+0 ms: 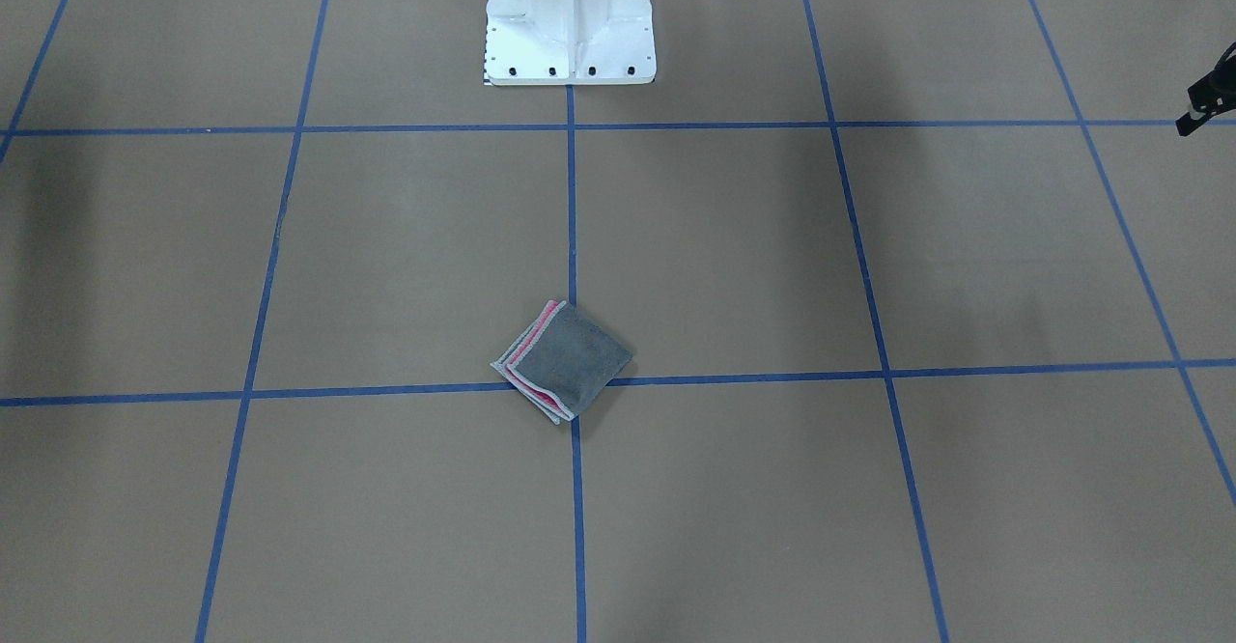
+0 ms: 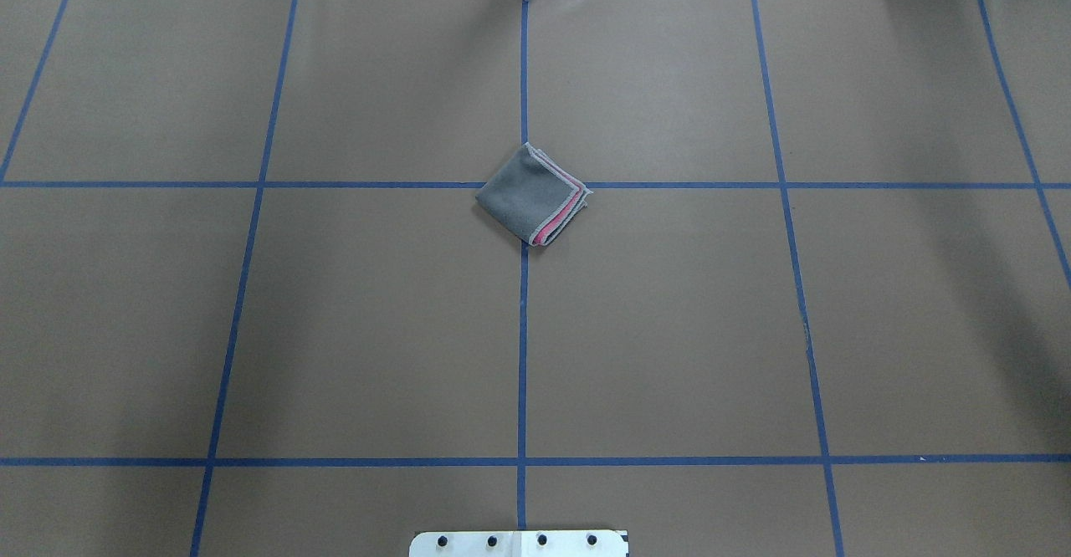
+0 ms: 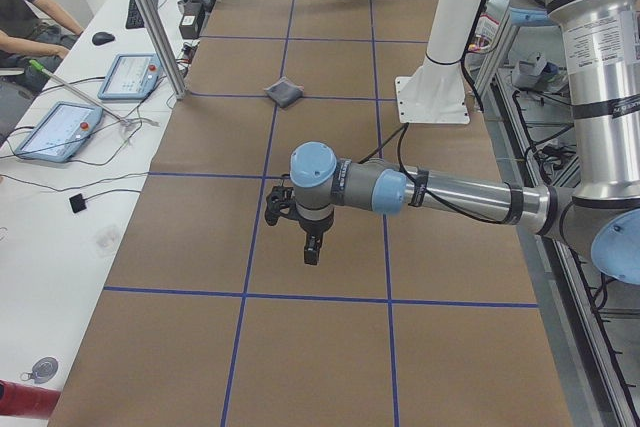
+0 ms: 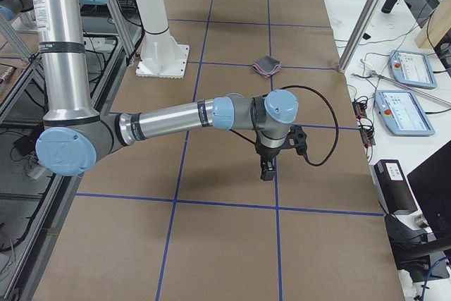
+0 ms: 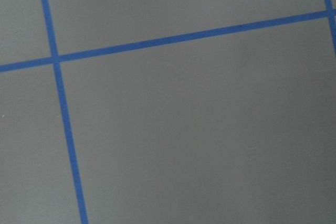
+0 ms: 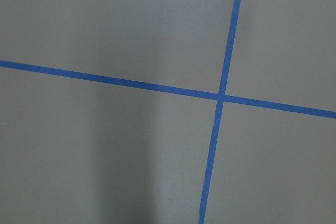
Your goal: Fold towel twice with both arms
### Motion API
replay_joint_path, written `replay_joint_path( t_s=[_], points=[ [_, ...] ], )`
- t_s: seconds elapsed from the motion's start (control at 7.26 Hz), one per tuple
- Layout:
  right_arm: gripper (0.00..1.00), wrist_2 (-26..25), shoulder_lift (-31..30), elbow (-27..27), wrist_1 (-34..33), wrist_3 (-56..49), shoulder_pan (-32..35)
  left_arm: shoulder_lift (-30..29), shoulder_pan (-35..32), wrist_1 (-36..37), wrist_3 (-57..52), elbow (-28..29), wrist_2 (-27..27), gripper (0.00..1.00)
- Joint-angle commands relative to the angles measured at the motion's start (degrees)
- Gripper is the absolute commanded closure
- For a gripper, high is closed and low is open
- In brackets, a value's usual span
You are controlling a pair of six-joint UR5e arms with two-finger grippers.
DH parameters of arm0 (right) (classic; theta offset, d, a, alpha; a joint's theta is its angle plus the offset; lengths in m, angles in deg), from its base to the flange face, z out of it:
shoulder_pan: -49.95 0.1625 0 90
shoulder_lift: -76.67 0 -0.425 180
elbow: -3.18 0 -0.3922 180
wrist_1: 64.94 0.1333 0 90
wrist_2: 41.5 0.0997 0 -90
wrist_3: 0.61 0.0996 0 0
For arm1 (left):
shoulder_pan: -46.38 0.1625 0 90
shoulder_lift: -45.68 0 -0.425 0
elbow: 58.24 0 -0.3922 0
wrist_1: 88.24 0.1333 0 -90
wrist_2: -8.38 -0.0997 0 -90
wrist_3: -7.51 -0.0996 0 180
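**Folded and left at centre:** The towel [image 2: 532, 196] lies as a small dark-grey square, set cornerwise on the crossing of two blue tape lines [image 2: 522, 331] at the middle of the tabletop [image 2: 669, 331]. Pink shows only as a thin stripe between its stacked, light-bordered edges. Those layers suggest both folds are made, so your step now looks like clearing off cleanly.

The left gripper [image 3: 312, 253] hangs fingers-down over bare paper, well apart from the towel toward the robot's left end. The right gripper [image 4: 266, 170] hangs likewise toward the right end. Neither appears to carry anything, but you cannot tell from these side views how far either is parted.

Do it well by leaving the cloth alone. Lift before you travel, and let neither arm sweep low over the centre, where a brush could spring the loose layers. The free corner points to the robot's right, the closed folds to its left. Open paper surrounds the towel on every side, and the white pedestal base [image 1: 570, 35] stands well back.
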Motion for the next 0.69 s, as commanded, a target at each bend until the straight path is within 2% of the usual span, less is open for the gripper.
replay_joint_path(
  t_s=[0.0,0.55],
  points=[
    [0.01,-0.2,-0.3,0.0,-0.2,0.2,-0.5,0.0,-0.3,0.4,0.5,0.6,0.2,0.00],
    [0.01,-0.1,-0.3,-0.2,0.0,-0.4,-1.4,0.6,-0.5,-0.1,0.5,-0.1,0.3,0.00]
  ],
)
